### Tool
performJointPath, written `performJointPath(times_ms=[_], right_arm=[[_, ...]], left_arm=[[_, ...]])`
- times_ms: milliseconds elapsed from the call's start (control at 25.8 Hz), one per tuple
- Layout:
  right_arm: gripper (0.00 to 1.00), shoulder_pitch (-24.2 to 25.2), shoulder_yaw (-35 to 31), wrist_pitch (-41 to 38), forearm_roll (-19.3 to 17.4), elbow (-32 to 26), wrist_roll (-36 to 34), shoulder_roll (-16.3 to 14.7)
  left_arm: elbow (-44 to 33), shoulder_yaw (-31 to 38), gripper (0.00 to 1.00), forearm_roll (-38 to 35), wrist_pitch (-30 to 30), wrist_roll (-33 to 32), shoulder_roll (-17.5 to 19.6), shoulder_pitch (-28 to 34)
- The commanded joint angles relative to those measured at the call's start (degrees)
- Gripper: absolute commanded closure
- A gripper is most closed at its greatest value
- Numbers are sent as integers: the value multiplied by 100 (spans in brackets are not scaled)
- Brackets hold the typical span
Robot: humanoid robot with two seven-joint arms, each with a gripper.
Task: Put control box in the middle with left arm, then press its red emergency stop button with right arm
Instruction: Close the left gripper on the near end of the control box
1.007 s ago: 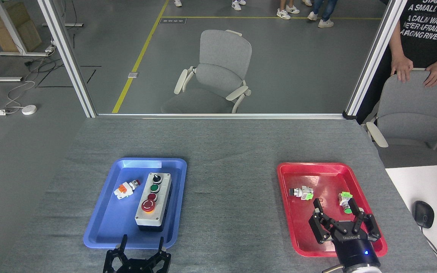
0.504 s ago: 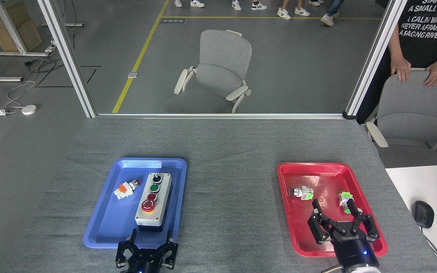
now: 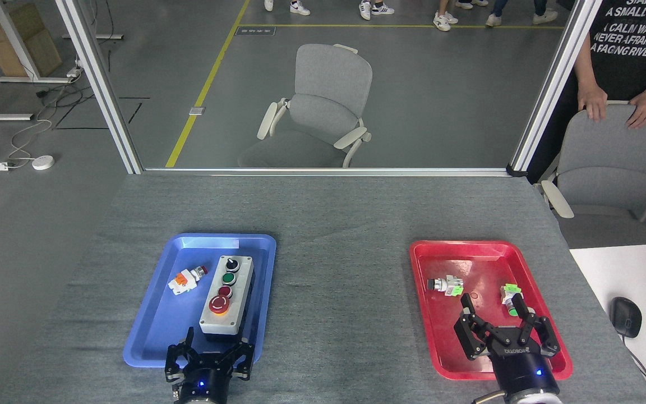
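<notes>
Left gripper (image 3: 211,359) is hovering at the near edge of the blue tray (image 3: 155,325), fingers spread apart, holding nothing, just short of the control box (image 3: 227,297). Box is lying inside that tray along its right side, red emergency stop button (image 3: 219,304) facing up at the near end, 1 small loose switch (image 3: 187,279) sitting beside it. Right gripper (image 3: 502,331) is hanging over the near part of the red tray (image 3: 429,331), fingers splayed wide, empty, 2 small switches lying beyond it. Grey middle (image 3: 342,292) between trays is bare.
</notes>
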Motion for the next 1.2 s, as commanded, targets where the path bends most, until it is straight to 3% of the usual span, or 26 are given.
performJointPath(times_ms=[0,1046,1123,1162], right_arm=[[1,-2,-1,-2,5,0,1,12],[1,7,8,-2,5,0,1,-15],[1,7,8,-2,5,0,1,-15],[1,7,8,-2,5,0,1,-15]], left_arm=[[101,8,1,108,-3,-41,0,-99],[1622,8,2,776,-12,-33,-158,-1277],[1683,8,8,803,-12,-33,-158,-1303],[1692,-1,19,794,-12,-33,-149,-1330]])
